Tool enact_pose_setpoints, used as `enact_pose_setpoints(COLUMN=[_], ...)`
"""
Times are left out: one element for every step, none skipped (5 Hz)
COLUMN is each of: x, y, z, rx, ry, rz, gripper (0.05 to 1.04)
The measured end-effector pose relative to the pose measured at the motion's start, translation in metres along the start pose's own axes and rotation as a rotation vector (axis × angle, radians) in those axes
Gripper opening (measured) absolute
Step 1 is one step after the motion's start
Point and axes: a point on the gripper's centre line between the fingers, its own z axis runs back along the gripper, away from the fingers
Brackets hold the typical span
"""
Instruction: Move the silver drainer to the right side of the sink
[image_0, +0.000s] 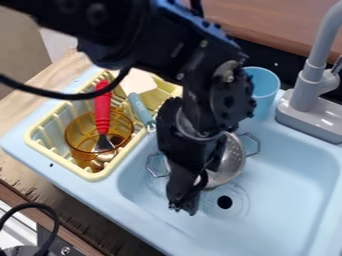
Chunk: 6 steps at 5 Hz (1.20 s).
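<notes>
Silver metal, pierced with small holes, forms the bowl of the drainer (232, 161), which lies in the left and upper part of the pale blue sink basin (294, 180), as seen in the view. One wire handle projects on each side of the bowl; the left handle is near the basin's left wall, and the right one points toward the middle. Below the bowl is the round, dark drain hole (224, 202).

The black arm (230, 97) enters from the upper left, and its gripper (184, 206) hangs down over the basin, in front of the drainer's left part, with its tip left of the drain hole. Whether the gripper is open or closed, and whether it touches the drainer, cannot be told from this angle.

To the left of the basin sits a pale yellow dish rack (61, 162). It holds a transparent amber cup (79, 137), in which a utensil with a red handle (102, 107) stands, handle upward. Beside the cup, a utensil with a teal handle (140, 106) leans at a slant. At the basin's back edge is a light blue cup (264, 86), left of the grey faucet (312, 82). A black cable (60, 95) crosses over the rack's upper part, and wooden boards (17, 167) border the sink unit at the left.
</notes>
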Motion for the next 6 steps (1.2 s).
enact_pose_setpoints(x=[0.000,-0.005,-0.003,-0.004,-0.003,-0.003], y=[-0.005,-0.006,-0.006,-0.009,-0.011,-0.014], z=[-0.004,-0.016,-0.029,-0.037,-0.040,-0.040], rx=[-0.063,-0.072,-0.057,-0.056,-0.065,-0.093], ry=[0.003,-0.032,-0.071,-0.088,-0.101,-0.107], rz=[0.056,0.058,0.087,0.106,0.110,0.107], gripper=[0.982,0.982,0.982,0.938,0.662,0.368])
